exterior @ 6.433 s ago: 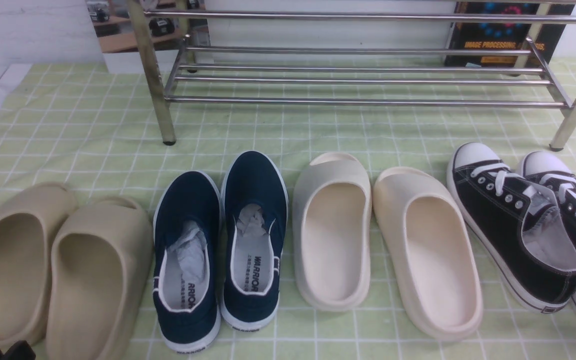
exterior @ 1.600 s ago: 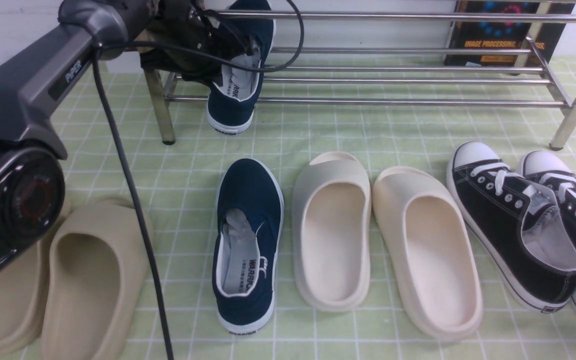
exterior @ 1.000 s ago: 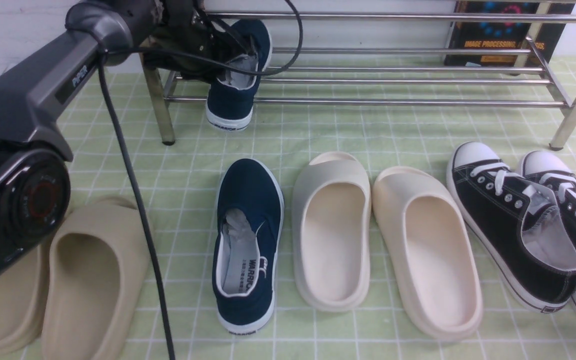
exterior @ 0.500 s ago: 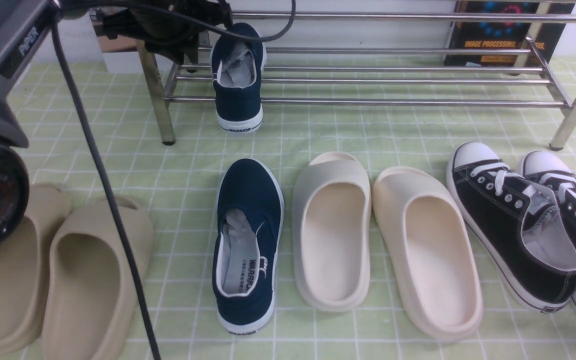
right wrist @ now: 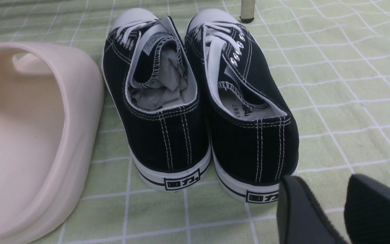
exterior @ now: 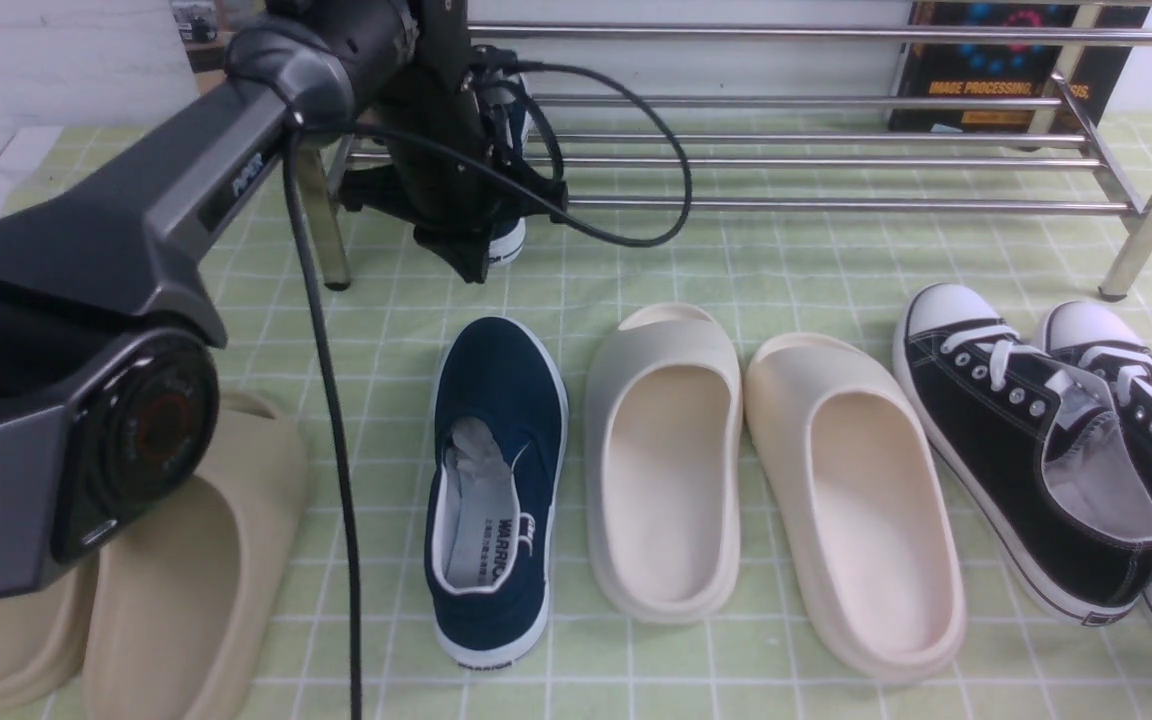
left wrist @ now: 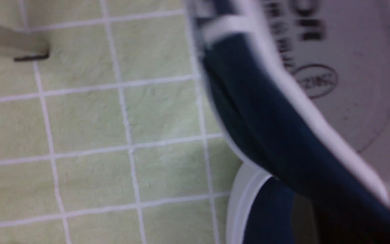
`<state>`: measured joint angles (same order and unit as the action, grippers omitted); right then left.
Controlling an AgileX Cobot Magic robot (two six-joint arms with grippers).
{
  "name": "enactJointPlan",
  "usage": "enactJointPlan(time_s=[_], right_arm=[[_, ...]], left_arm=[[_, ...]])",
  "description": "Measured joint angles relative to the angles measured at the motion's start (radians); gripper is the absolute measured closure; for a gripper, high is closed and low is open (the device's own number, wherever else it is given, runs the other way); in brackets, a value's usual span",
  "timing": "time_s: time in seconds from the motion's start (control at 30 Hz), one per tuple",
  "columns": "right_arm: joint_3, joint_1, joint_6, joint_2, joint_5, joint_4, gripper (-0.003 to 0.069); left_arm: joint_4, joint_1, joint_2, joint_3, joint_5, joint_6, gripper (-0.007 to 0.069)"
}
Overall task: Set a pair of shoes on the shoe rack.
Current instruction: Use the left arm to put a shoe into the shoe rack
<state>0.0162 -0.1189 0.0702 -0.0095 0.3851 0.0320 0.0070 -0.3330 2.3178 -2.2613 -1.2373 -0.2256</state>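
Nearby, 1 navy sneaker (exterior: 501, 460), chrome rack (exterior: 816, 205)

The front view was bright and soft; the left wrist view looked dimmer, its nearest shoe (left wrist: 266, 101) blurred.

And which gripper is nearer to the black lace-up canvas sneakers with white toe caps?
Right. The right gripper is near the heels of these sneakers; the left gripper is far off, near the left end of the chrome metal shoe rack.
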Motion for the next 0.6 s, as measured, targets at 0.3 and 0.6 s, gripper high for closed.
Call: enactJointPlan(time_s=[0.3, 0.6], right_arm=[[0.0, 0.0, 0.0, 0.0, 0.0, 0.0, 0.0414], [0.0, 0.0, 0.0, 0.0, 0.0, 0.0, 0.0414]], left_arm=[[0.107, 0.008, -0.003, 0.0, 0.033, -0.107, 0.0638], [0.063, 0.008, -0.003, 0.0, 0.089, -0.111, 0.0638]])
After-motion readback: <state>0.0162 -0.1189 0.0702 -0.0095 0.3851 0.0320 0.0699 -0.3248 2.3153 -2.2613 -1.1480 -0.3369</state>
